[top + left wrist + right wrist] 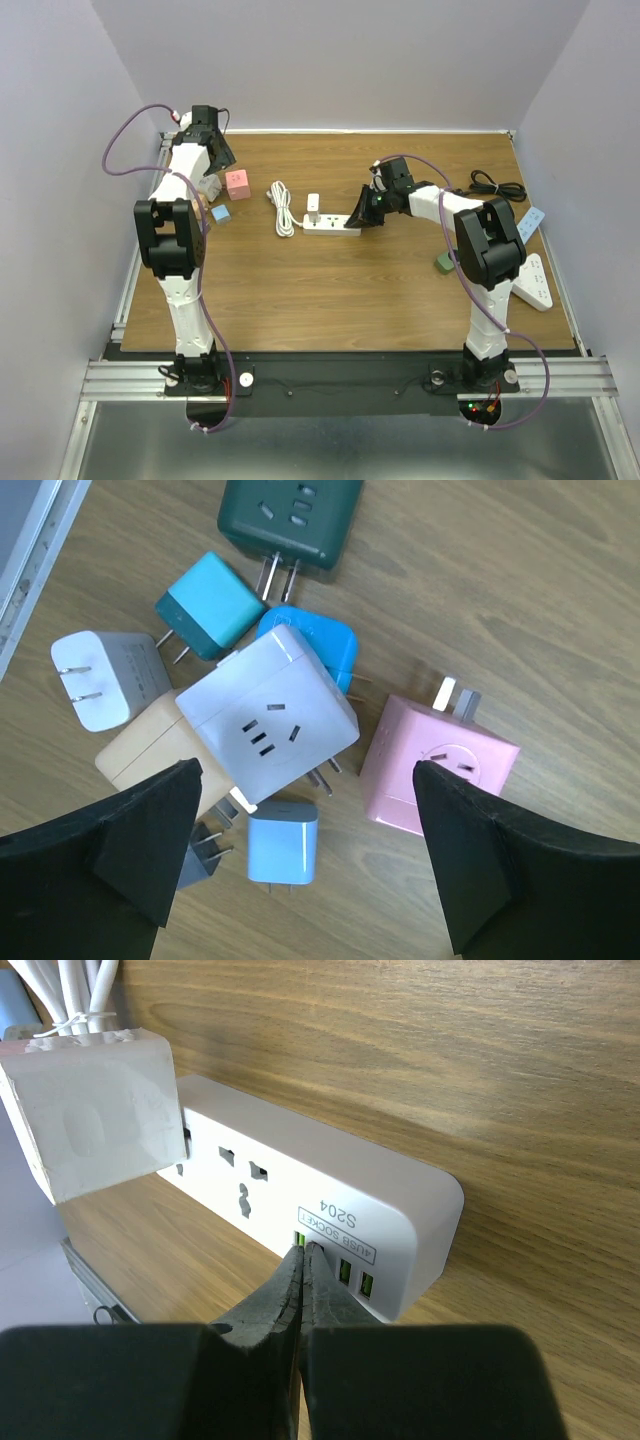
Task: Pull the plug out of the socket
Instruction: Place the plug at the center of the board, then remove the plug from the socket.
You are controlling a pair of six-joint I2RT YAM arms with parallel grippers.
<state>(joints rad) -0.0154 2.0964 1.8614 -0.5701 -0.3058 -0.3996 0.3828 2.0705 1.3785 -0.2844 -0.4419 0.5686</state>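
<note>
Pointing right gripper [302, 1250]: fingers pressed flat together with nothing between them, tips down at the lit USB ports of the socket strip.
Socket strip [400, 1210]: white, marked S204, lying flat near the middle of the table [330, 290].
Plug [95, 1110]: a white block adapter standing upright on the strip's end farthest from the right gripper, seated in the strip. An open outlet lies between it and the closed tips.
White cable [282, 208]: a tied coil just left of the strip, beside the plug.
Left gripper [305, 770]: fingers spread wide and holding nothing, hanging over a heap of adapters at the far-left corner.
Heap below it: a white cube adapter [268, 715] on top in the middle, with a cream adapter [145, 755], a flat white adapter [105, 675], a teal adapter [210, 605], a blue adapter [310, 640] and a dark green adapter [290, 515] around it.
Beside the heap: a pink adapter [440, 765] to the right and a small pale blue adapter [283, 842] nearest the camera.
Right edge: a black cable [497, 186] and a spare white strip [535, 280], well apart from both grippers.
</note>
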